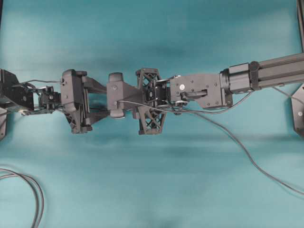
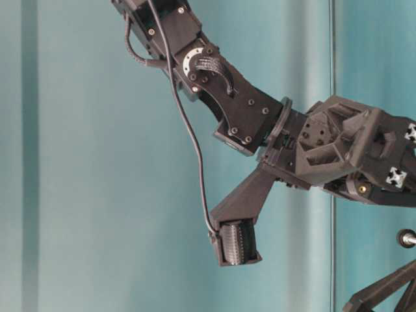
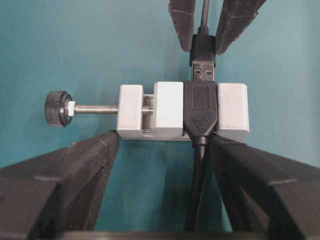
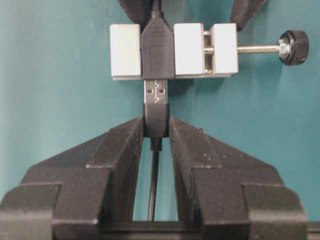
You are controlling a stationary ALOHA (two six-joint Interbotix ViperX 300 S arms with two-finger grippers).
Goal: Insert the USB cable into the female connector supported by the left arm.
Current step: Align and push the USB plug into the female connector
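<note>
Above the teal bench (image 1: 152,190), the left arm's jaws (image 3: 165,165) stand wide around the white block holding the black female connector (image 3: 182,111). The right jaws (image 4: 156,131) grip the USB cable (image 4: 156,107) by its collar, silver plug at the socket mouth — insertion under way. Next, I judge — a straight push home.

A small white rectangular vise-like block (image 3: 182,111) with a threaded metal pin ending in a black knurled knob (image 3: 57,108) clamps a black USB socket end, whose dark cable runs away behind it. Long black triangular jaws of the left arm (image 3: 165,145) stand wide, one at each end of the block. A thin dark grey cable ending in a silver metal USB plug with a dark collar (image 4: 156,100) lines up straight with the socket, its tip at the socket's mouth and most of the metal showing.
</note>
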